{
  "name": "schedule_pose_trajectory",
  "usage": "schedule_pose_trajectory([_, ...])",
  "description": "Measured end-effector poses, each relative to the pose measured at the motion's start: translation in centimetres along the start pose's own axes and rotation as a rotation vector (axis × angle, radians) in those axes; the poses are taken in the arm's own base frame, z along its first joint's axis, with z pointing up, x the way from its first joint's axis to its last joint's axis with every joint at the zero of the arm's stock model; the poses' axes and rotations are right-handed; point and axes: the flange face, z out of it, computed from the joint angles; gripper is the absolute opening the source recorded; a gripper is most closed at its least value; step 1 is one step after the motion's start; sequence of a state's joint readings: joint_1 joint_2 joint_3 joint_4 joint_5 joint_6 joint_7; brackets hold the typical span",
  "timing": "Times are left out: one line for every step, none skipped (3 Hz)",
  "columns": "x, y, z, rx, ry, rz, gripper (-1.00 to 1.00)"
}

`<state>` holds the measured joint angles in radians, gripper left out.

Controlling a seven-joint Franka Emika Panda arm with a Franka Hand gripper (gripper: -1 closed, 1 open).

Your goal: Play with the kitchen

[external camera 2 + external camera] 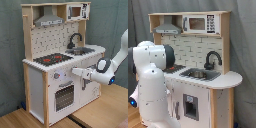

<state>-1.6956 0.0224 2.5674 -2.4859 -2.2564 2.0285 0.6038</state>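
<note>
My jaws (75,72) reach the front of the kitchen (50,35) near its knobs (56,76); I cannot tell if they are apart. In the first exterior view my arm (153,80) hides them.

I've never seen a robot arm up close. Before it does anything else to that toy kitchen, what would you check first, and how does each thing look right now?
1. Gripper at the kitchen's front panel, near the knobs: ok, its tip is right at the panel in the second exterior view.
2. Fingers open or shut: cannot tell.
3. Oven door closed: ok, it looks flush with the front.
4. Stovetop free of loose items: ok, only the red rings show.
5. Faucet out of the arm's way: ok, it stands over the sink, above and behind the gripper.
6. Actual contact with a knob: cannot tell; the arm hides the spot in the first exterior view.
</note>
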Motion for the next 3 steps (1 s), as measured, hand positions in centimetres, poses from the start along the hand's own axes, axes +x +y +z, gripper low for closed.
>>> schedule_pose_trajectory([0.07,-0.04,-0.01,-0.004,-0.004,-0.127,-1.0])
schedule_pose_trajectory([0.12,-0.08,0.0,-0.007,-0.009,-0.238,-1.0])
schedule_pose_trajectory([0.18,-0.13,0.01,-0.011,-0.014,-0.35,-1.0])
